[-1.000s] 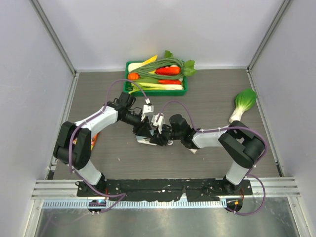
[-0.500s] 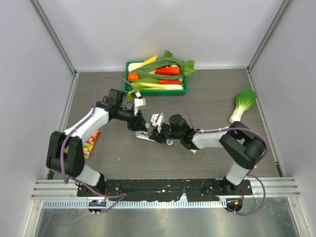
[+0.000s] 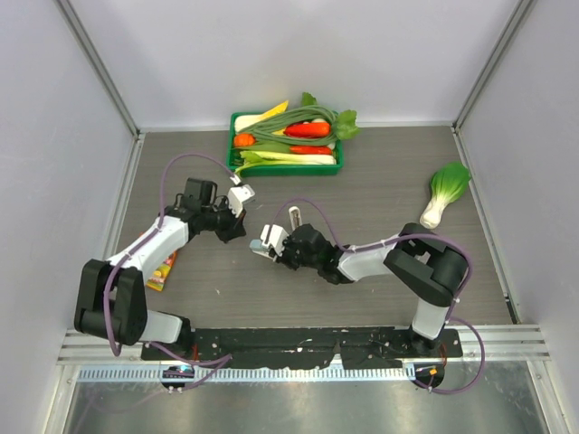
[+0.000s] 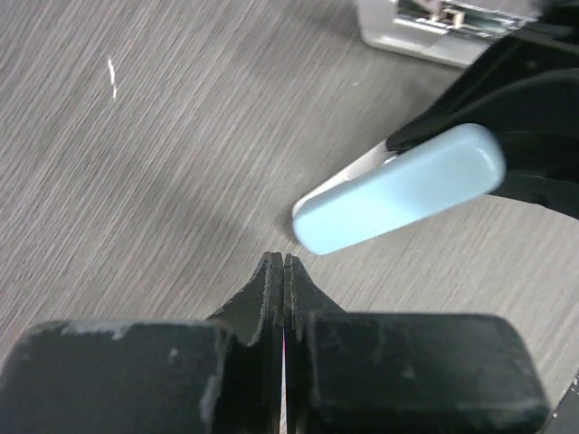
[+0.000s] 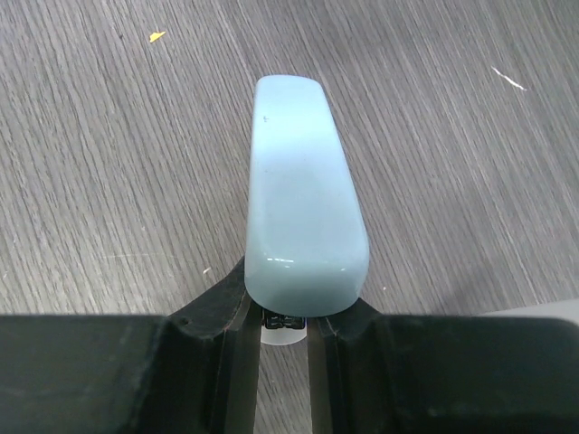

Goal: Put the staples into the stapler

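With the right fingers pinching the pale blue stapler at mid-frame and the left fingers pressed together, empty, near it, the right should probably hold firm while the left spreads for the staples, which no view shows.

Stapler: pale blue glossy lid, whitish base.
Table: grey-brown, fine wood grain.
Tray: green; vegetables in it orange, red, yellow, green.
Bok choy, right of tray: green leaves, white stalk.
Bag, left of tray and nearer: orange-yellow, mixed print.
Left gripper, right gripper: black.
Cables: purple.
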